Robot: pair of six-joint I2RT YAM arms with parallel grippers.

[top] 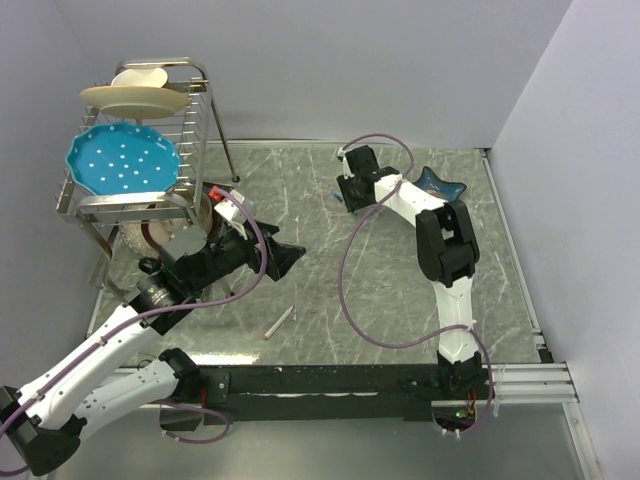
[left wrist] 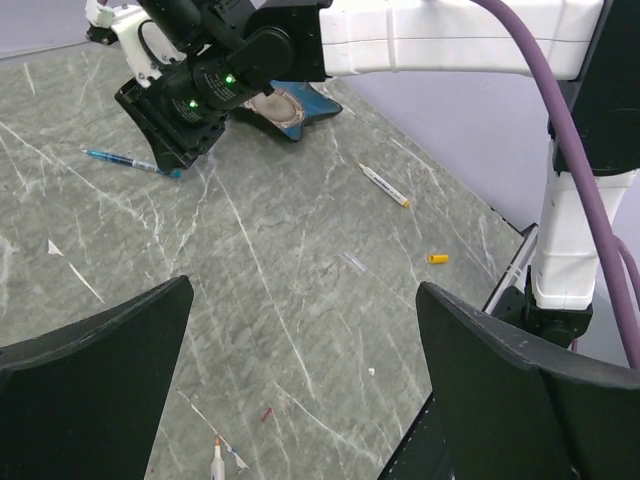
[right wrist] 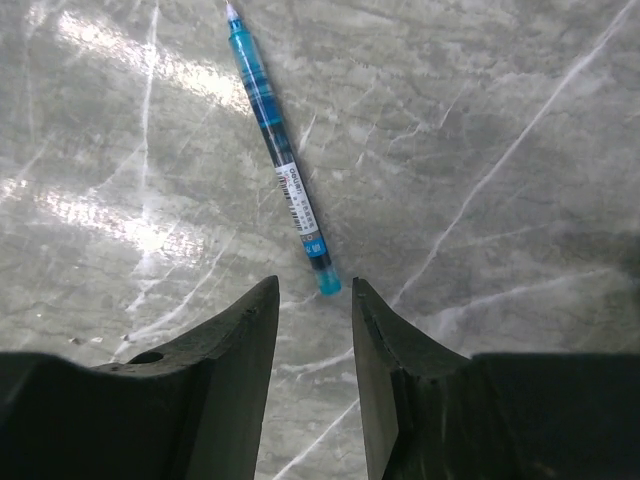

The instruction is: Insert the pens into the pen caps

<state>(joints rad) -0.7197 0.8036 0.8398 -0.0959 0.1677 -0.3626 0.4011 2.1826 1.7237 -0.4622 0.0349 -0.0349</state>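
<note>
Three pens lie on the bench [left wrist: 300, 250], and the left wrist view catches them all. At its 11 o'clock is the blue pen [left wrist: 125, 160]. At 1 o'clock is the white pen with a yellow-orange end [left wrist: 385, 185]. At 6 o'clock the red-ended pen [left wrist: 217, 460] is cut off by the frame edge. Only this view shows the yellow-orange cap [left wrist: 437, 259], at 3 o'clock. The left gripper [left wrist: 305, 290] gapes wide and holds nothing. In the right wrist view, the blue pen's lower end sits at the mouth of the right gripper [right wrist: 314, 288], whose jaws are narrowly parted and empty.
</note>
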